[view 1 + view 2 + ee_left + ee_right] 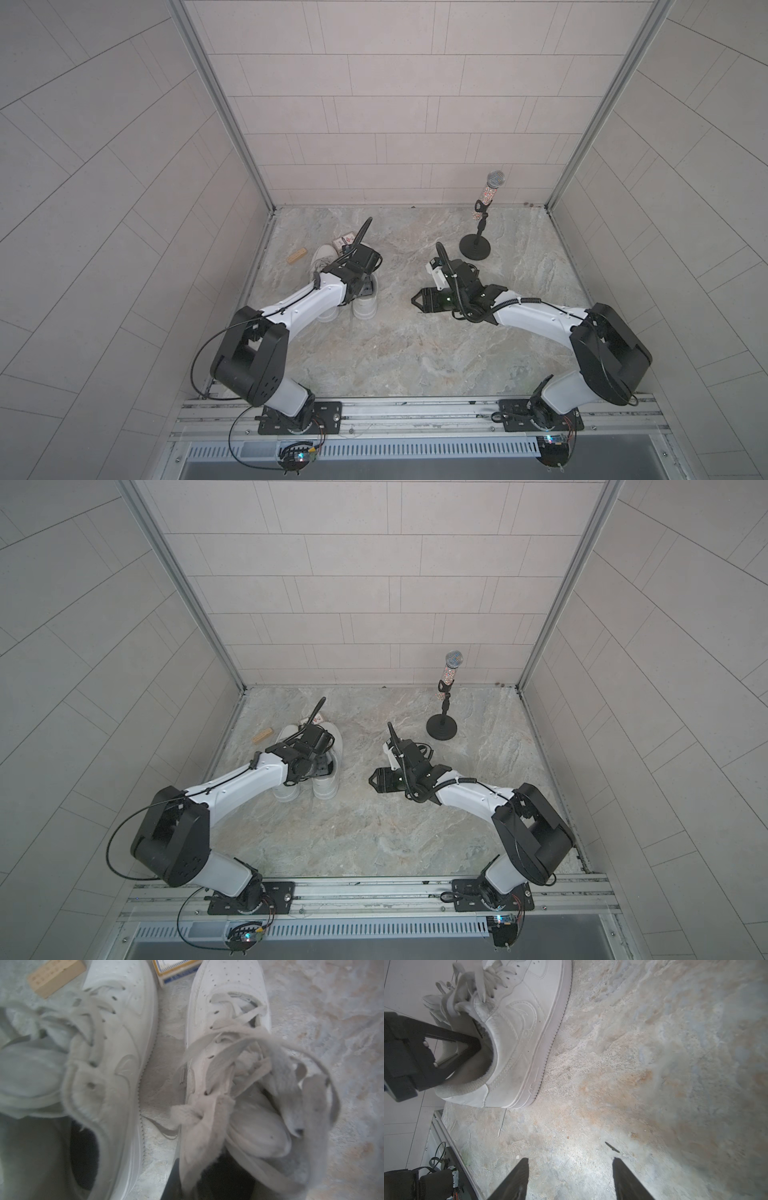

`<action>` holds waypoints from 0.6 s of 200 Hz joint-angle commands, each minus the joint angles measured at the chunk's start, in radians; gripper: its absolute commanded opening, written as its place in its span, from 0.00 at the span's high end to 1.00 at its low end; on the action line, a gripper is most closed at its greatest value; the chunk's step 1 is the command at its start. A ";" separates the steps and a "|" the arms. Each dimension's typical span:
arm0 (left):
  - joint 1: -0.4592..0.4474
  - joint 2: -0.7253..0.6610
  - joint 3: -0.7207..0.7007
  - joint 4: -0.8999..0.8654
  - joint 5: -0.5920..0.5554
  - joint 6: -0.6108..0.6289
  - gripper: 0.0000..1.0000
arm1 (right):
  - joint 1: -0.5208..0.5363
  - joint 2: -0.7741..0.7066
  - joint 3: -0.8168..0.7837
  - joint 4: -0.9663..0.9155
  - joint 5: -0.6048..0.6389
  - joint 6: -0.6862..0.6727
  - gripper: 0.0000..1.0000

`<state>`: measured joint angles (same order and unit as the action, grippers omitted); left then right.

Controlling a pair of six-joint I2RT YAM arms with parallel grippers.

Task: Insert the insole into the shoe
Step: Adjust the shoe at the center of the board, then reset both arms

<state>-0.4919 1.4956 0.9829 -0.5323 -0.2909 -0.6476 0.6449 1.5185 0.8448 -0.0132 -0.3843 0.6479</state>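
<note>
Left gripper (367, 288) is seen in both top views inside the heel opening of a white leather sneaker (365, 309) on the grey marbled tabletop (415, 365), beside its twin sneaker (326, 257); right gripper (416, 301) is held well apart. Left wrist view: loose laces (249, 1043), dark opening shown. Right wrist view: left fingers (452, 1033) are closed to a point inside the collar; right jaws are spread, empty. Insole cannot be made out.

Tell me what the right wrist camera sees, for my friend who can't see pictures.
A white sneaker stands on a marbled tabletop, with the black left gripper poking into its heel opening. Nearer the camera, the right gripper hangs over bare surface, jaws apart and empty.
</note>
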 commanded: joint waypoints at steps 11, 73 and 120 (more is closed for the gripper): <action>-0.003 -0.067 -0.055 0.117 -0.075 -0.049 0.92 | -0.003 -0.048 -0.023 -0.019 0.009 -0.017 0.36; 0.011 -0.047 0.006 -0.031 0.006 0.023 0.58 | -0.013 -0.121 -0.041 -0.066 0.048 -0.029 0.33; 0.011 -0.148 0.102 -0.039 0.013 0.117 0.00 | -0.144 -0.273 -0.035 -0.183 0.186 -0.093 0.00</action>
<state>-0.4847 1.4284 1.0111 -0.5888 -0.2703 -0.5922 0.5758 1.3338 0.8070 -0.1085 -0.3099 0.6010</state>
